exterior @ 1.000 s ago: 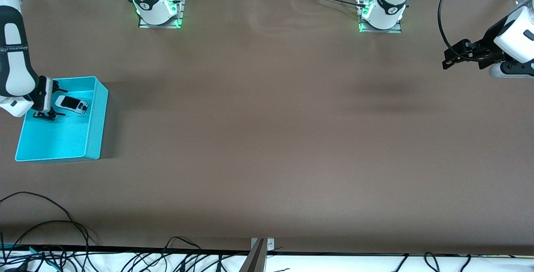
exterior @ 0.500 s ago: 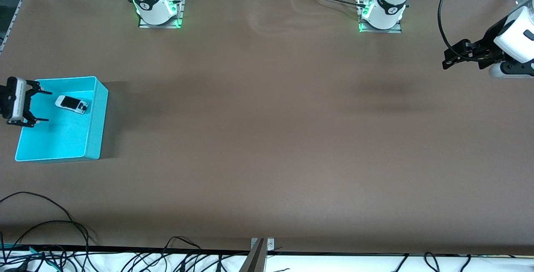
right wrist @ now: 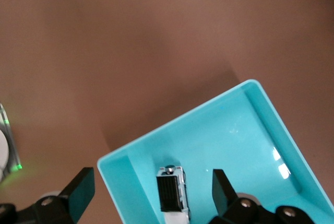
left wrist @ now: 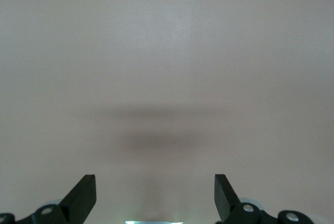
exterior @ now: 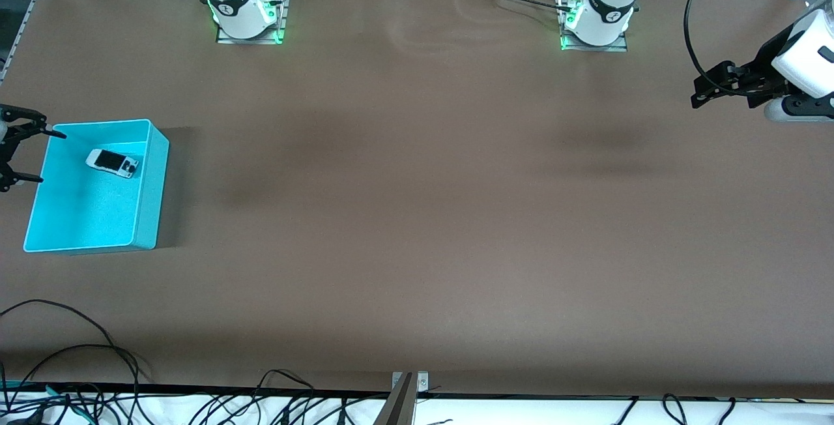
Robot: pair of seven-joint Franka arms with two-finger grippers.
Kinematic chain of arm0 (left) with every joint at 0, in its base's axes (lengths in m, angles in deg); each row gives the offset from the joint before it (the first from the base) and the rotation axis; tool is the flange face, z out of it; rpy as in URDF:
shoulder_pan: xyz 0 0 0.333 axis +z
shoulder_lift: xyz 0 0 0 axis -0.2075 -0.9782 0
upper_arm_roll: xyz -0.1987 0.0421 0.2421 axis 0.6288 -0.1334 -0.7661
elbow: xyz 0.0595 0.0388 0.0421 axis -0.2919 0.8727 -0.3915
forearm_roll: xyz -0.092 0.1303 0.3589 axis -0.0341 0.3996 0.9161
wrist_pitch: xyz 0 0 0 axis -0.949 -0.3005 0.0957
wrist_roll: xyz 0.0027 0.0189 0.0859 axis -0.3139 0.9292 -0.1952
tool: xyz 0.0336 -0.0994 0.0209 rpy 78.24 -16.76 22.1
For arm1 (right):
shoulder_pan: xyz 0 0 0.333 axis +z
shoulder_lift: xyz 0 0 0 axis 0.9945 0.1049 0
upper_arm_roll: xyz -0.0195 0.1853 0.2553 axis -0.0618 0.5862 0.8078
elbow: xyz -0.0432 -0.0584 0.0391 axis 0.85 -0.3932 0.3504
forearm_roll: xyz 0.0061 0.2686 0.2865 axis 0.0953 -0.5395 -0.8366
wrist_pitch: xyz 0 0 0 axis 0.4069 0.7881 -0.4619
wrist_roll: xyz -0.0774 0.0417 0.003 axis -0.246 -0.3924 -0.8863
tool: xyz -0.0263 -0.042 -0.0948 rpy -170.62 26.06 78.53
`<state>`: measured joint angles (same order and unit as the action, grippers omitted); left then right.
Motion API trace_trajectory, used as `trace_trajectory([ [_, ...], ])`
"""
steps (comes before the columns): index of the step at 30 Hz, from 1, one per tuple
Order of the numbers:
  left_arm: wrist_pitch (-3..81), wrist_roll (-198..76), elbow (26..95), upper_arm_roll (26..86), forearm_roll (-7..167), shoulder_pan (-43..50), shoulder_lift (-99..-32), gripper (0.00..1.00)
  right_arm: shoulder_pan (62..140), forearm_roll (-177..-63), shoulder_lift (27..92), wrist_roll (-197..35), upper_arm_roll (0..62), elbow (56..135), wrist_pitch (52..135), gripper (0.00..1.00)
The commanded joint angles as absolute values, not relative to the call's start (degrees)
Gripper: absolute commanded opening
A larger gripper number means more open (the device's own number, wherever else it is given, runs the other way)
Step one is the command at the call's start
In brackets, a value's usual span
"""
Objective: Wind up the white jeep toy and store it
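Observation:
The white jeep toy [exterior: 112, 163] [right wrist: 173, 190], white with a black roof section, lies inside the turquoise bin [exterior: 148, 184] [right wrist: 271, 114], in the part of the bin farther from the front camera. My right gripper [exterior: 29, 154] [right wrist: 151, 192] hangs open and empty over the bin's outer rim, at the right arm's end of the table, apart from the toy. My left gripper [exterior: 700, 90] [left wrist: 155, 195] is open and empty above bare table at the left arm's end, where that arm waits.
The brown table [exterior: 417, 216] stretches between the two arm bases [exterior: 247, 17] [exterior: 594, 24]. Loose black cables [exterior: 71, 360] lie along the edge nearest the front camera. A metal bracket [exterior: 407, 389] sits at that edge's middle.
My right gripper has drawn back out of the bin, away from the jeep, toward the table's end. The jeep stays lying in the bin. The left arm has not moved.

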<state>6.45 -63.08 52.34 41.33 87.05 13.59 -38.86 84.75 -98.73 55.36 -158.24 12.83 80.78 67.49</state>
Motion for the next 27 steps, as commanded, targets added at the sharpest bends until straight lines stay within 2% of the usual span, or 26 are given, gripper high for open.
trace_trajectory([
  [1,5.0,-63.2,50.3,41.6,85.9,13.9,-39.7,1.0,88.4,-98.9,55.6,-143.0,12.6,76.9,64.7,1.0],
  [10,5.0,-63.3,50.3,41.6,86.0,13.9,-39.6,1.0,94.7,-95.6,54.6,-118.3,12.6,73.7,63.0,1.0],
  [22,5.0,-63.3,50.3,41.7,86.7,13.5,-39.6,1.0,99.1,-90.9,54.6,-106.6,12.6,72.0,61.8,1.0],
  [27,5.0,-63.3,50.4,41.7,86.7,13.4,-39.6,1.0,99.4,-90.3,53.1,-100.4,15.2,71.8,61.5,1.0],
])
